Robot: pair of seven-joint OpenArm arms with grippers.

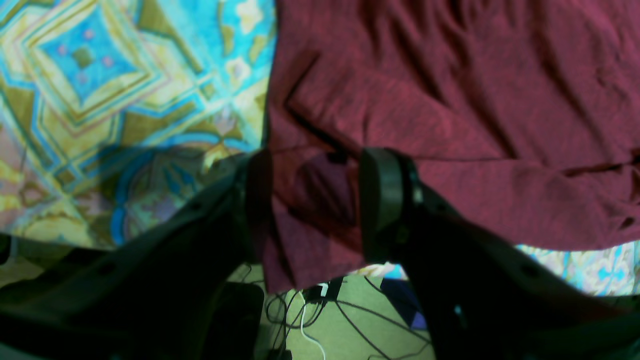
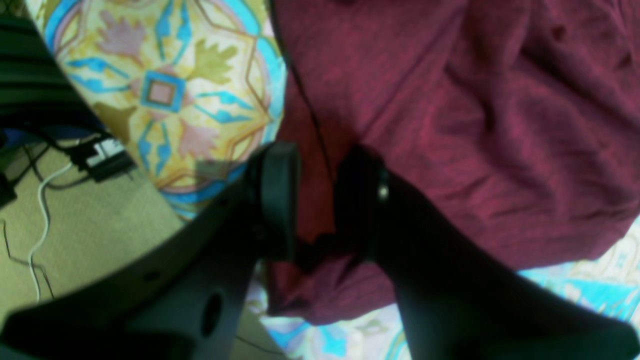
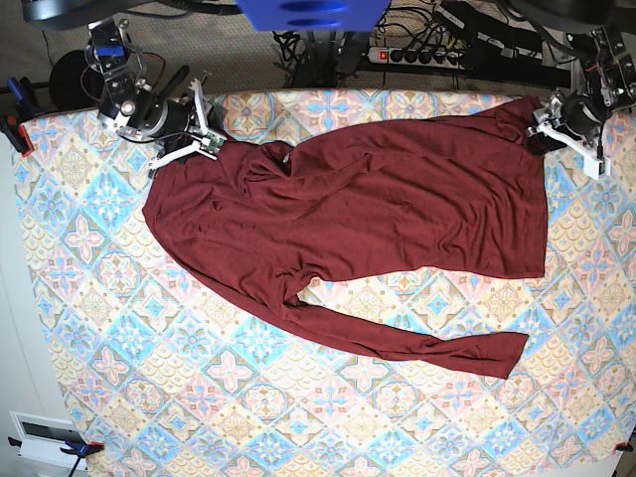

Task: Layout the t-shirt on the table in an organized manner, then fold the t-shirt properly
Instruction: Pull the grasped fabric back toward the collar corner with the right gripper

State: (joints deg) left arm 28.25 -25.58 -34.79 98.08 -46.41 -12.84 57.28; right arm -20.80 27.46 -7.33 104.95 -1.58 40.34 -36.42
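Left wrist view: the left gripper (image 1: 310, 200) has its two dark jaws set apart, one on each side of a fold of the maroon shirt (image 1: 450, 100); the cloth runs between them and hangs over the counter (image 1: 100, 100) edge, but whether the jaws press it cannot be told. The shirt fills the right and upper part of the view, wrinkled, lying on the patterned cloth. Below the edge, a green floor (image 1: 350, 325) with dark cables (image 1: 320, 300) shows. Right wrist view: the right gripper (image 2: 317, 200) also stands parted, with a strip of the shirt (image 2: 475, 125) edge between its jaws; a firm hold cannot be confirmed. The shirt covers the right of the view, bunched in soft folds, on the counter (image 2: 165, 90), whose corner meets the floor (image 2: 100, 220) at left, where a white cable (image 2: 42, 200) lies. Base view: the shirt (image 3: 378, 219) lies spread across the upper half of the counter (image 3: 199, 397), one long sleeve trailing toward the lower right. The right gripper (image 3: 189, 139) is at the shirt's upper left end, the left gripper (image 3: 556, 124) at its upper right corner, both at the far counter edge.
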